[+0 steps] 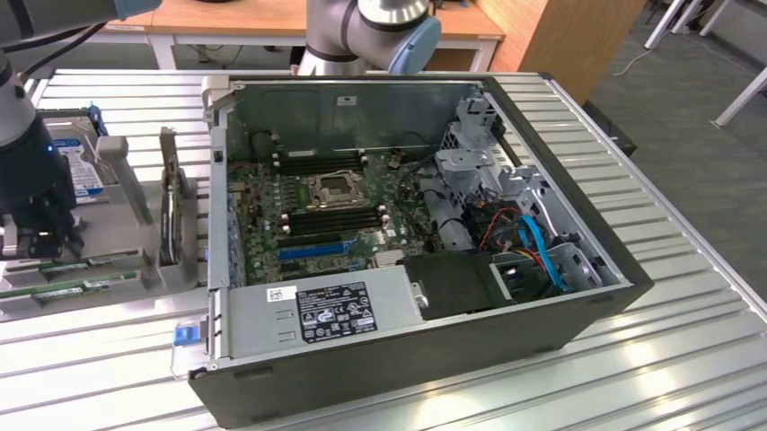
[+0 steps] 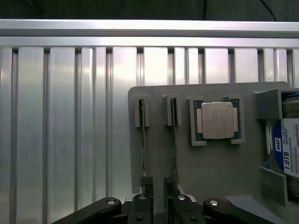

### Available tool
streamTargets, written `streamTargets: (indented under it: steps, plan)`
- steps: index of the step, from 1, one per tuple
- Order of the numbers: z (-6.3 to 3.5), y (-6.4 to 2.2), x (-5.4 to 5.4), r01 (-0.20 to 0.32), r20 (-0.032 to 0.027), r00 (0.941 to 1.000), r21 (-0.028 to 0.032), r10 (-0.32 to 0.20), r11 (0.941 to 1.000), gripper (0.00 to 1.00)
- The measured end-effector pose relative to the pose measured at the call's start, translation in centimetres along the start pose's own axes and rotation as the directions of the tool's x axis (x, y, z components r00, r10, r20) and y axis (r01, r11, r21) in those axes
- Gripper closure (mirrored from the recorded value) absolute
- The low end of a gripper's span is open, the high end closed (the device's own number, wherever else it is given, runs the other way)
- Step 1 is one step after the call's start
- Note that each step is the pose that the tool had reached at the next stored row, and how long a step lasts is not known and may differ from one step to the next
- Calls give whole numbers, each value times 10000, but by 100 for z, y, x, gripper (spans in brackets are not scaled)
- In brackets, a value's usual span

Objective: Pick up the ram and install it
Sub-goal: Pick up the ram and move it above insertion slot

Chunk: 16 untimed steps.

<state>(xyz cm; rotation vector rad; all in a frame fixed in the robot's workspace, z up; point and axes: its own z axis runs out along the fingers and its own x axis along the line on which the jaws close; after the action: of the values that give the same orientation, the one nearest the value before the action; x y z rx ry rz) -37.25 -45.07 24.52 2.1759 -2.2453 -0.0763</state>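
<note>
Black two-fingered pincer (image 1: 42, 247) (image 2: 159, 182) on a Universal Robots arm hangs low over a grey plastic holder tray (image 1: 120, 215) (image 2: 224, 168) at the exterior view's left, its jaws standing apart with nothing between them. Two long, thin green circuit-board ram sticks (image 1: 72, 267) stand on edge in the tray's narrow slots, side by side and parallel. In the wrist view one stick (image 2: 143, 140) runs up to one fingertip and the other stick (image 2: 174, 140) runs up to the other, with bare grey tray in the gap between the fingers.

Beside the sticks on the same tray, a square silver-capped processor chip (image 2: 215, 120) lies flat in its own recess. Further along, a silver hard drive with a blue label (image 1: 78, 171) (image 2: 285, 149) lies flat.

The tray rests on a ribbed aluminium counter (image 1: 671, 359) (image 2: 60, 116). Just beside it, towards the exterior view's right, a black computer case (image 1: 576, 314) lies open on its side. Inside are a green motherboard (image 1: 269, 224), long black memory slots (image 1: 330, 218), a grey power supply box (image 1: 323, 310) and blue cables (image 1: 545, 251).
</note>
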Motion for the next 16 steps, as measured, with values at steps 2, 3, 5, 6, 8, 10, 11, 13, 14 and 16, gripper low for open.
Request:
streamTargets:
  steps: [2,3,5,6,8,10,11,13,14,16]
  plan:
    - [0,0,12,-1,0,10000,0,1,10000,76]
    - [-1,0,18,-1,0,10000,-1,1,10000,76]
    - [0,0,32,0,1,10000,0,0,10000,76]
    - [-1,0,38,0,-1,10000,-1,0,10000,76]
    - [-1,0,39,-1,1,10000,0,1,10000,76]
    - [-1,0,40,-1,1,10000,0,1,10000,76]
    - [-1,0,40,0,1,10000,0,0,10000,76]
    - [1,0,41,0,0,10000,0,0,10000,76]
    - [7,0,41,0,2,10000,2,0,10000,76]
    - [26,-1,41,0,1,10000,1,0,10000,76]
